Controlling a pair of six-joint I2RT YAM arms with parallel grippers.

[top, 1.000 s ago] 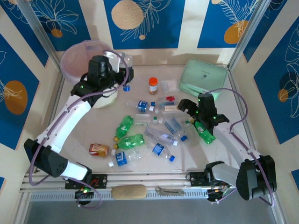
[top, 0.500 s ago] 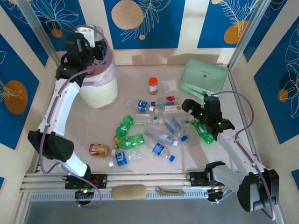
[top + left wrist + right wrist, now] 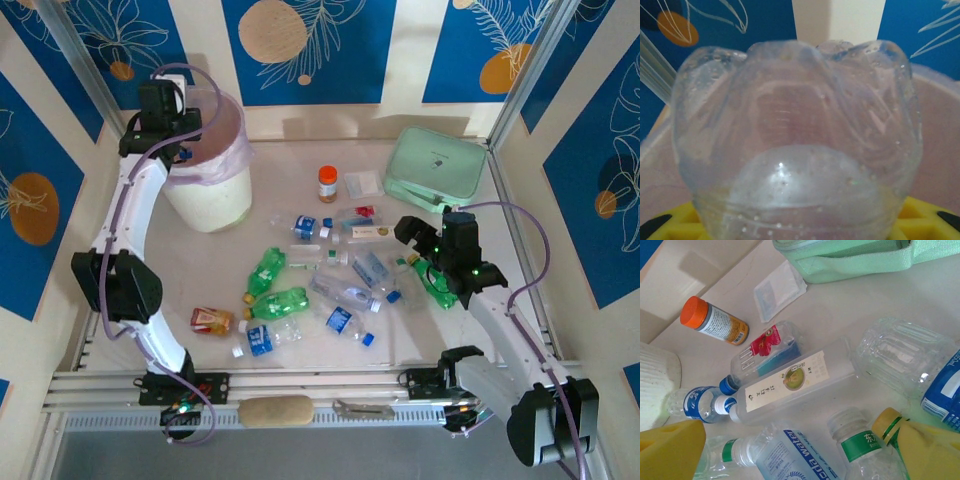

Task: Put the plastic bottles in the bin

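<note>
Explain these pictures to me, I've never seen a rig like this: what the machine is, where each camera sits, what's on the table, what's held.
Two robot arms are bolted at the table's near edge. The wide picture looks down from above and behind them; the other two come from cameras on each wrist. Plastic bottles, an orange-capped jar and a mint green container lie on the table. The left arm, jaws half open, holds a clear bottle at the pink-lined bin. The right arm's jaws hang open above the pile, holding nothing.

The bin (image 3: pixel 215 205) is white, pink-lined; bottles (image 3: pixel 281 301) clear, blue-labelled or green (the jar (image 3: pixel 328 184) orange-capped).
</note>
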